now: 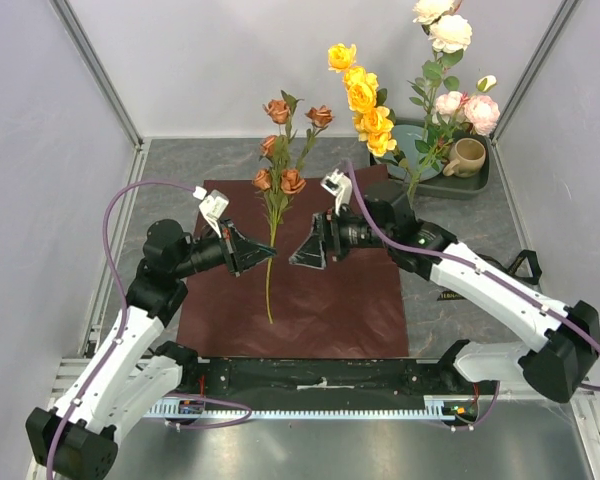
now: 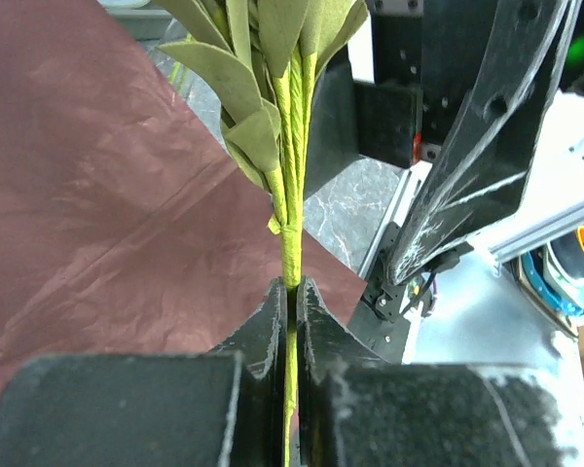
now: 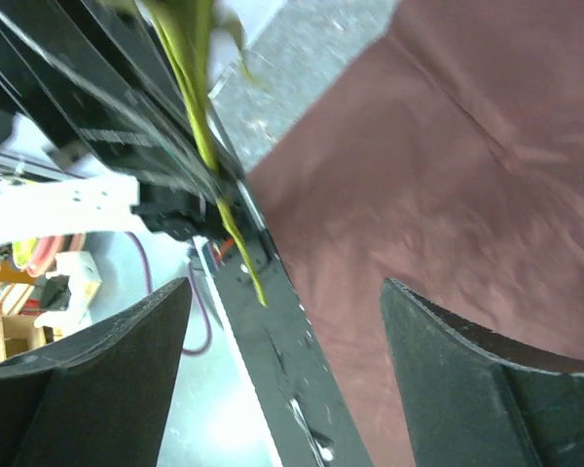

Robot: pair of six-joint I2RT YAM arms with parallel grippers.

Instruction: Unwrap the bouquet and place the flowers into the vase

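While held, the stem (yellow-green) bears rust-brown blooms.

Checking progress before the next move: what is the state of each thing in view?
left tool: shut on the rust-brown stem
right tool: open, holding nothing
rust-brown stem: gripped, held over the paper
wrapping paper: unwrapped, spread flat
yellow roses: standing upright, back right
white and pink roses: standing upright, back right

No writing, label, brand mark, number or sign can be read in any of the three views; nothing printed shows clearly enough.
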